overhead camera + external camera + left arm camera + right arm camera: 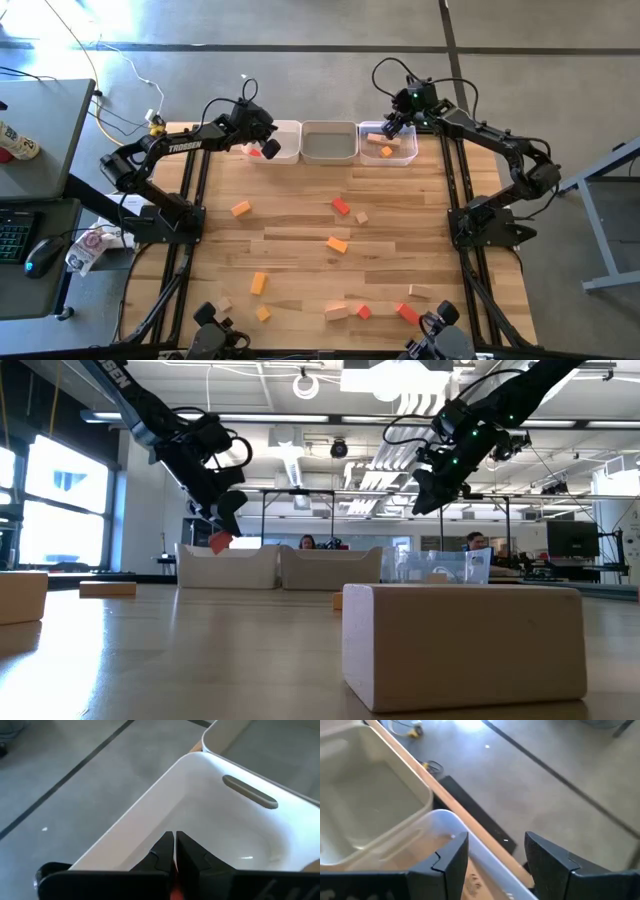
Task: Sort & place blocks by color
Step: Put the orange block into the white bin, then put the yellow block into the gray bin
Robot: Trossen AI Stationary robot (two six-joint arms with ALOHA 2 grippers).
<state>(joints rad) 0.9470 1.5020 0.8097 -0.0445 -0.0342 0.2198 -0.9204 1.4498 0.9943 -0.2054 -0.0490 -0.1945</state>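
My left gripper [262, 146] is shut on a small red block [270, 151] over the near part of the white left bin [285, 128]. In the low view the red block [219, 542] shows just below that gripper [224, 520], above the bin's rim [228, 552]. My right gripper [393, 127] hangs open and holds nothing over the clear right bin [402, 158], which holds a pale block [377, 138] and an orange block [386, 151]. Several red, orange and pale blocks lie loose on the table. My left gripper pinches the red block between its two fingers, which slant down toward the table's far edge. In the left wrist view only a red sliver [174, 893] shows between the shut fingers [162, 851]. The block is lifted clear, above the white bin.
A grey middle bin [330, 152] stands between the two others at the table's far edge. Loose blocks include an orange one [240, 208], a red one [341, 206] and an orange one [337, 244] mid-table, and more near the front edge [335, 312]. A pale block [462, 643] fills the low view's foreground.
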